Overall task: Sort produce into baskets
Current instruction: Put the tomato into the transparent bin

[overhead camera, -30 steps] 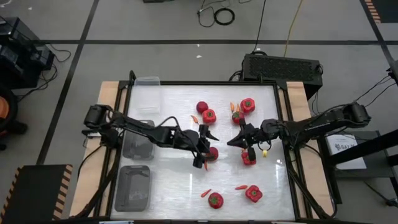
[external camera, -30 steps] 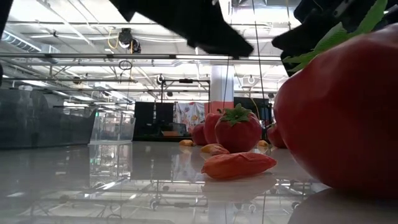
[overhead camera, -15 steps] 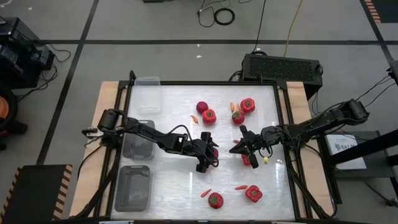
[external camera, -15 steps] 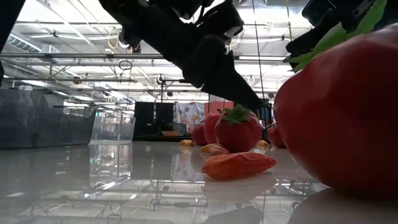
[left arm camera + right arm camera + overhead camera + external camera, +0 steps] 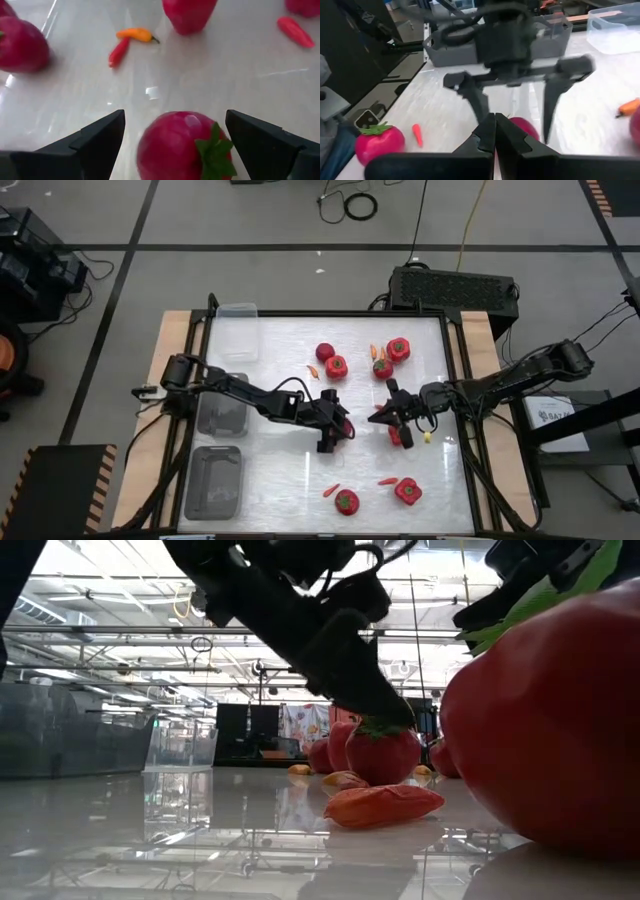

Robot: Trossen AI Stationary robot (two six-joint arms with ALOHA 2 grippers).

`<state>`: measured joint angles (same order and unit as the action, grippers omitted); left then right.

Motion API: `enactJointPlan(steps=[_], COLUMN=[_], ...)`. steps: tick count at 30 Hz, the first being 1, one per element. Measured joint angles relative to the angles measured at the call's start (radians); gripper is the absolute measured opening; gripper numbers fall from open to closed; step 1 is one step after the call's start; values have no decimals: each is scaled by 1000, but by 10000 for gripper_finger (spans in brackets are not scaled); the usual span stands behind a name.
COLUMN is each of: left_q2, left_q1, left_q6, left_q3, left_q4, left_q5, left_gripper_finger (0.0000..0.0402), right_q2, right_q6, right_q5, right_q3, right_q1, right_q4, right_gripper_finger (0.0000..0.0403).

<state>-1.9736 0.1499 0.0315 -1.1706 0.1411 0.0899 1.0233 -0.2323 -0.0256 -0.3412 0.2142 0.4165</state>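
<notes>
The small round red tomato with the green stem (image 5: 186, 147) sits on the white bench (image 5: 280, 470) near its middle, and your left tool (image 5: 336, 430) has come down over it in the last second — its fingers spread wide, one on each side, not yet touching. A second ago that tool hung higher and short of the fruit; now it brackets it, so closing looks like your next step. Your right tool (image 5: 398, 423) has dropped a little too, its fingers pressed together with nothing visibly between them, just beside a red piece of produce (image 5: 402, 436). The grey plastic trays (image 5: 221, 416) on the left side hold no produce that I can see — sorting has barely begun.
</notes>
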Motion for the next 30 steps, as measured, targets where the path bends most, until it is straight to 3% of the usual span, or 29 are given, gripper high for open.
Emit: enactJointPlan(steps=[21,30], left_q2=[-47,-47], left_q1=[1,1], left_q6=[0,7], left_q3=[2,2], left_q4=[-25,-23], left_q5=[3,4], left_gripper_finger=[350,296], right_q2=[0,0], right_q6=[39,39], right_q5=[-2,-1], right_q3=[0,0], right_q1=[-32,-32], right_q4=[30,29], right_gripper_finger=[0,0])
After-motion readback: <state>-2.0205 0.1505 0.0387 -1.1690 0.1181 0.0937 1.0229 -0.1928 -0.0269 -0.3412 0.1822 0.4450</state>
